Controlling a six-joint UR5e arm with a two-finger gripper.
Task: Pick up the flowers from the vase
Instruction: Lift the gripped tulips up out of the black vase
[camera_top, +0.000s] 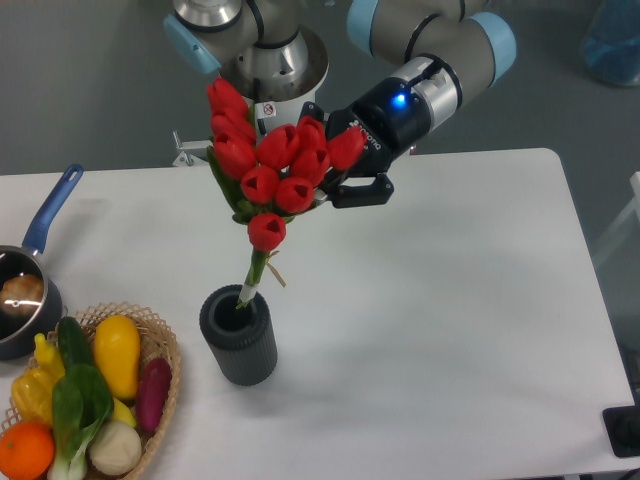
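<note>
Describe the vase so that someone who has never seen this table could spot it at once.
On the white table, look near the front left, just right of the wicker basket of vegetables. The vase is a short, dark grey cylinder with vertical ribs. Unlike the pot with a blue handle, it has the flowers' stem ends at its mouth.

I see my arm (430, 35) as grey tubes with light-blue joint caps, a silver base, and a black gripper (345, 185) with white lettering under a blue light.
</note>
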